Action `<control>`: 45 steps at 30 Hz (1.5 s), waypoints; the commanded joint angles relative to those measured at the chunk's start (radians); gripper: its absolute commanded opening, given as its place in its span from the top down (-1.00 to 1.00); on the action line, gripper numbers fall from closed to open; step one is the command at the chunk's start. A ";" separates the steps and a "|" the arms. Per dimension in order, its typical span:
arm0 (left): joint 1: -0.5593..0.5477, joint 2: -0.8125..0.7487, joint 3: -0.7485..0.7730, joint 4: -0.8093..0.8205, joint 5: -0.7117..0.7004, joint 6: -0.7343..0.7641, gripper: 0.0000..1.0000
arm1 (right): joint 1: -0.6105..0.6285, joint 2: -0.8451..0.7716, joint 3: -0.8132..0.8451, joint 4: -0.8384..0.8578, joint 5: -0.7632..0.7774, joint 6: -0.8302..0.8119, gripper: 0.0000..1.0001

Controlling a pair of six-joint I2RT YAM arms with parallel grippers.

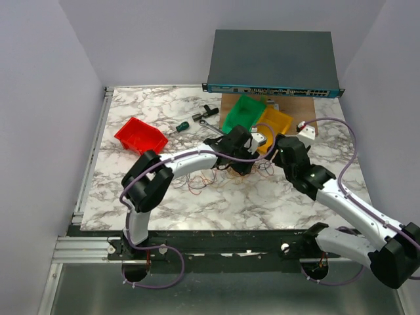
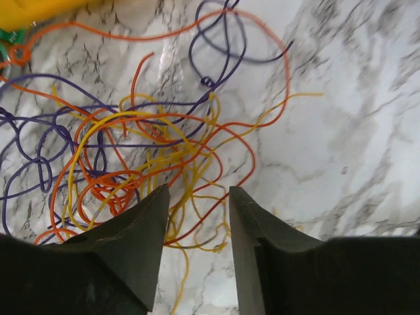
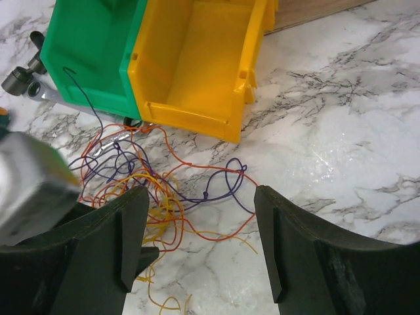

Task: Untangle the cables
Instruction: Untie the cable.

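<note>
Left jaws: the left gripper (image 2: 198, 197) stands part open, with a clear gap between its two dark fingers. Yellow and orange strands lie in that gap on the table, and none looks pinched.
Right jaws: the right gripper (image 3: 200, 197) is spread wide and holds nothing. It hangs by the right edge of the tangle.
Task thing: the cables (image 2: 151, 151) form one loose knot of orange, yellow, red and dark purple on the marble table (image 1: 216, 203). The knot spreads from 9 to 12 o'clock of the left fingers.
Bins: the green bin (image 3: 92, 52) and yellow bin (image 3: 197, 59) stand side by side, touching, at 12 o'clock of the knot.
Right wrist only: one purple strand climbs the green bin's front wall. A metal wrench (image 3: 39, 92) lies at the bin's 9 o'clock.
Top view only: the red bin (image 1: 140, 136) sits well apart at 9 o'clock of the left gripper, with a screwdriver (image 1: 182, 126) between them. Here the cables show only as faint wisps by the arms.
Writing: the dark rack unit (image 1: 272, 62) at 12 o'clock has a front strip whose markings are too small to read.
</note>
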 commanded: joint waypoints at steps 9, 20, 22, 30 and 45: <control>0.071 -0.197 -0.262 0.205 0.084 -0.065 1.00 | -0.008 -0.160 -0.283 0.257 -0.273 -0.013 -0.40; 0.215 -0.366 -0.530 0.654 0.474 -0.304 1.00 | -0.006 -0.113 -0.437 0.666 -0.660 -0.043 -0.37; 0.237 -0.378 -0.572 0.730 0.516 -0.332 1.00 | -0.006 -0.089 -0.447 0.705 -0.640 -0.045 -0.37; 0.246 -0.377 -0.570 0.671 0.434 -0.304 1.00 | -0.006 -0.029 -0.440 0.759 -0.676 -0.023 -0.33; 0.282 -0.340 -0.542 0.548 0.288 -0.317 1.00 | 0.106 0.127 -0.331 0.658 -0.585 -0.090 -0.05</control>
